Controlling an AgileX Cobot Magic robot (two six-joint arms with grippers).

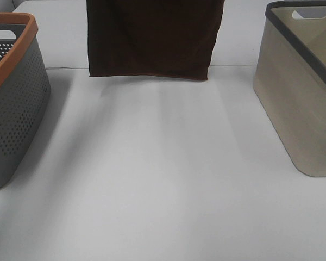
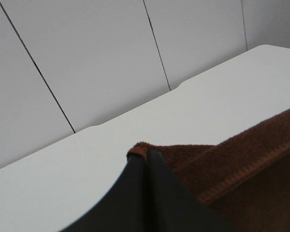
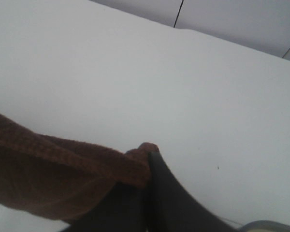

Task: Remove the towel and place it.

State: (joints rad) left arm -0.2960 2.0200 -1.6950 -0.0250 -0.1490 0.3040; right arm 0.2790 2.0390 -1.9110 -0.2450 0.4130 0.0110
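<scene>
The towel hangs as a flat dark brown sheet at the far middle of the table, between the grey basket with the orange rim on the left and the beige basket with the dark grey rim on the right, well apart from both. Its faces stand upright and its lower hem runs level from left to right, low over the far part of the table; whether the hem touches the surface cannot be told. The upper part is cut off by the top of the high view, so its longer side cannot be judged there. Neither arm shows in the high view. In the left wrist view the left gripper has its two black fingers pressed together on a corner of the towel, a tuft of cloth poking out at the tips and the stitched hem running away to one side, with the wall panels beyond the table's edge. The right gripper is likewise closed on another corner, the cloth bunched beside its fingers over bare white table.
</scene>
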